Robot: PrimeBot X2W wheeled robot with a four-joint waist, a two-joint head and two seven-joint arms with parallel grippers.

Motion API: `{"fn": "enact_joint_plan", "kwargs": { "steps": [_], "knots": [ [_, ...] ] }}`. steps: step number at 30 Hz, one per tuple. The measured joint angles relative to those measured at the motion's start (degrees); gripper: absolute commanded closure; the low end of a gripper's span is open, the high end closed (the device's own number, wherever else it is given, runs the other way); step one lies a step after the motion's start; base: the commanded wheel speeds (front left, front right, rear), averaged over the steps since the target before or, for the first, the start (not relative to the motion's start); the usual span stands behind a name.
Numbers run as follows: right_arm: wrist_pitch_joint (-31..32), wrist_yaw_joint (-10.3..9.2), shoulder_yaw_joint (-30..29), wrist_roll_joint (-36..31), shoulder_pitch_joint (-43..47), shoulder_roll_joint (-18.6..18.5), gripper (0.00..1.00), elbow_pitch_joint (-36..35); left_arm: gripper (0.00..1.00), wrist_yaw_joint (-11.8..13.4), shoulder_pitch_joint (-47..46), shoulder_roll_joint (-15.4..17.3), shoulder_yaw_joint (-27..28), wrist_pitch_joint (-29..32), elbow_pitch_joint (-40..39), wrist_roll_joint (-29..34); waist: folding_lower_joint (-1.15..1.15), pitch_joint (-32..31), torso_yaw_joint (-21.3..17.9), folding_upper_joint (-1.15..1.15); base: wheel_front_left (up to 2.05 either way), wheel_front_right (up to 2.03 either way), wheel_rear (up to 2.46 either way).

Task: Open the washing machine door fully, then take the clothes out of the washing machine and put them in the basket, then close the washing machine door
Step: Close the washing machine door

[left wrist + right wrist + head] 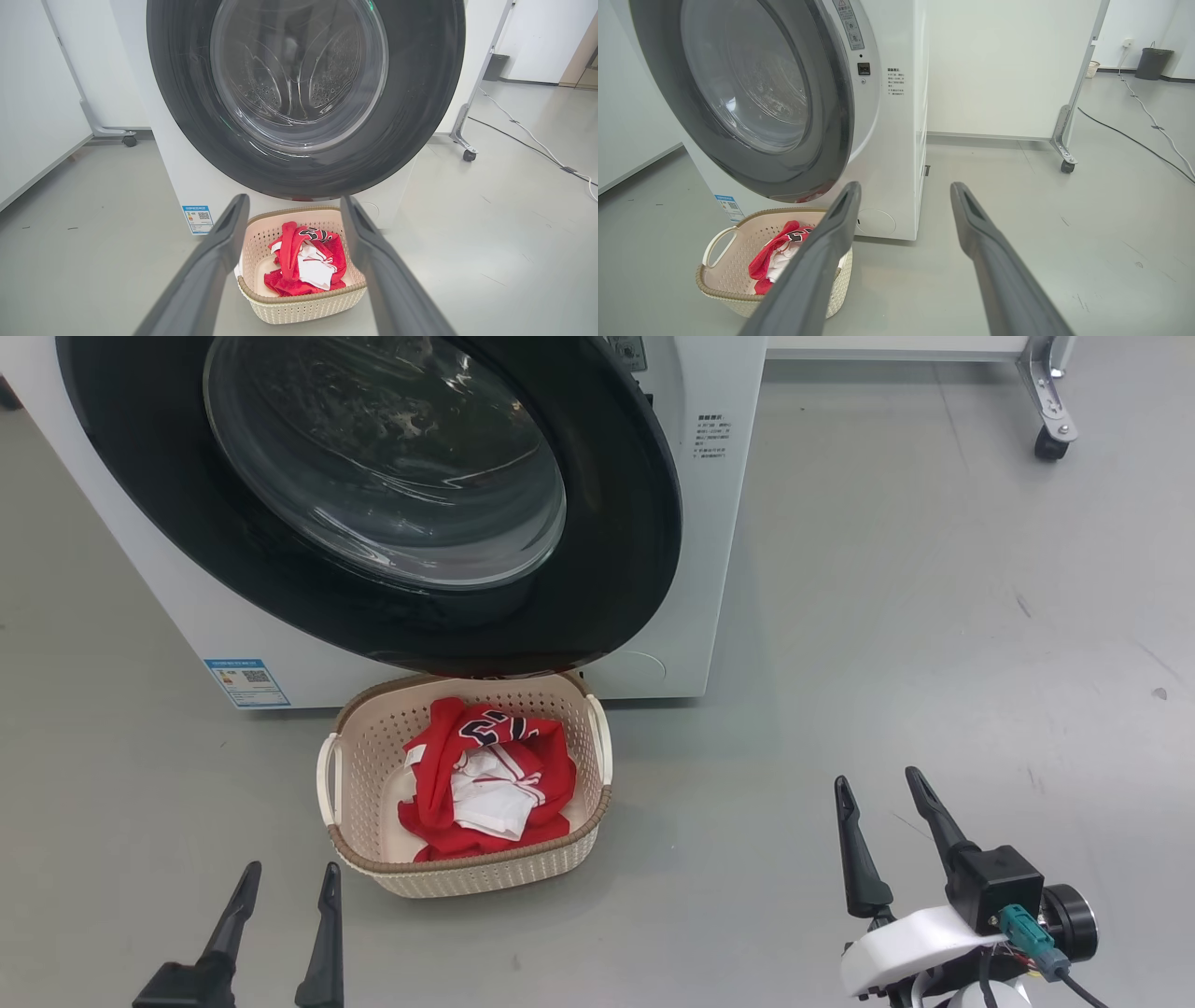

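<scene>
Jaws spread empty; clothes lie in the basket.

The washing machine door covers the round opening of the washing machine, barring any reach into the drum. The basket stands just before the machine, its far rim under the door's lower edge. Its top is open from above and the clothes lie in its middle. Bare floor stretches right of the basket as far as a wheeled frame leg. More bare floor separates the basket from the left gripper and the right gripper.
</scene>
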Motion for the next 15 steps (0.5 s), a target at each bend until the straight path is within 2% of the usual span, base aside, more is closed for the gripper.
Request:
{"fn": "enact_joint_plan", "kwargs": {
  "steps": [10,11,12,13,15],
  "knots": [
    [0.0,0.00,0.0,-0.2,0.0,0.0,0.00,-0.4,0.00,0.2,-0.1,-0.4,-0.4,-0.5,0.4,0.4,0.00,0.3,-0.1,0.00,0.00,0.00,0.00],
    [0.0,0.00,0.0,-0.2,0.0,0.1,0.05,-0.4,0.00,0.2,-0.1,-0.4,-0.4,-0.5,0.5,0.5,0.00,0.4,-0.1,0.00,0.00,0.00,0.00],
    [0.0,0.00,0.0,-0.2,0.0,0.1,0.70,-0.4,0.00,0.3,-0.1,-0.4,-0.4,-0.5,0.5,0.5,0.00,0.4,-0.1,0.00,0.00,0.00,0.00],
    [0.0,0.00,-0.1,-0.2,0.0,0.1,1.00,-0.5,0.00,0.3,-0.1,-0.5,-0.3,-0.6,0.5,0.5,0.00,0.4,-0.1,0.00,0.00,0.00,0.00],
    [0.0,0.01,-0.1,-0.2,0.0,0.1,1.00,-0.5,0.00,0.3,-0.1,-0.6,-0.3,-0.7,0.5,0.5,0.00,0.5,0.0,0.00,0.00,0.00,0.00]
  ]
}}
